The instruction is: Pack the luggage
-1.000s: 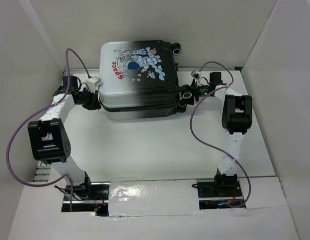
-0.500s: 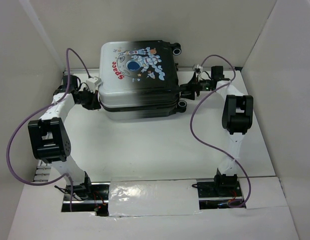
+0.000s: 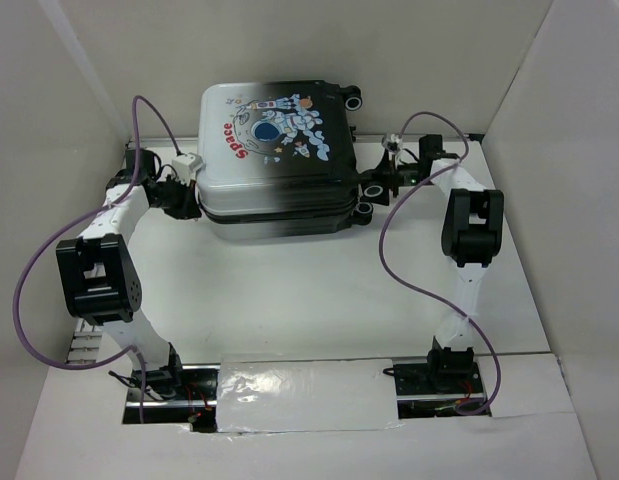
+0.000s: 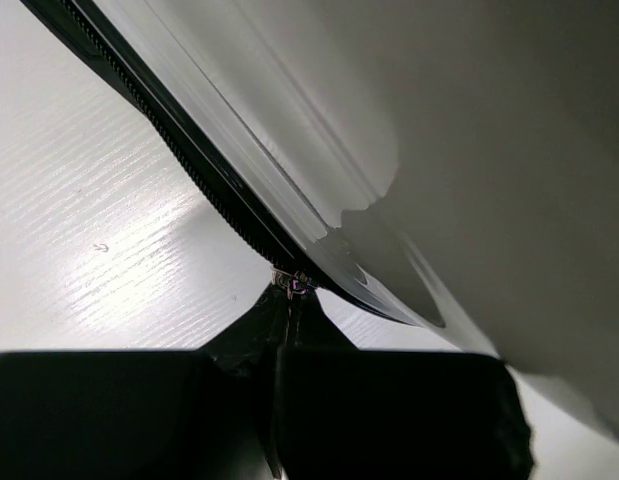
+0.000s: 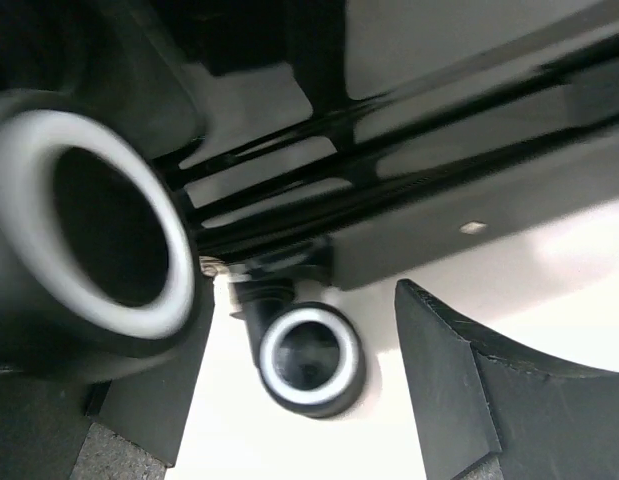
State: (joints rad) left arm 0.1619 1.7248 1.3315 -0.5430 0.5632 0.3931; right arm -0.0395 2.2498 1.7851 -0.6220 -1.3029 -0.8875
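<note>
The luggage (image 3: 274,160) lies flat and closed at the back of the table, its astronaut print and red "Space" facing up. My left gripper (image 3: 196,200) is at its left side, shut on the zipper pull (image 4: 292,283); the zipper track (image 4: 189,165) runs along the shell (image 4: 439,150). My right gripper (image 3: 370,186) is at the luggage's right end by the black wheels. It stands open, with one small wheel (image 5: 309,358) between its fingers (image 5: 459,390) but not gripped. A second wheel (image 5: 99,230) looms close on the left.
The white table (image 3: 309,290) stretches between the luggage and the arm bases. White walls close in the left, back and right. Purple cables (image 3: 399,250) loop off both arms. A shiny plastic-covered strip (image 3: 304,395) lies between the bases.
My right gripper has turned a little beside the wheels and its jaws have widened slightly. The left arm and the luggage have not moved.
</note>
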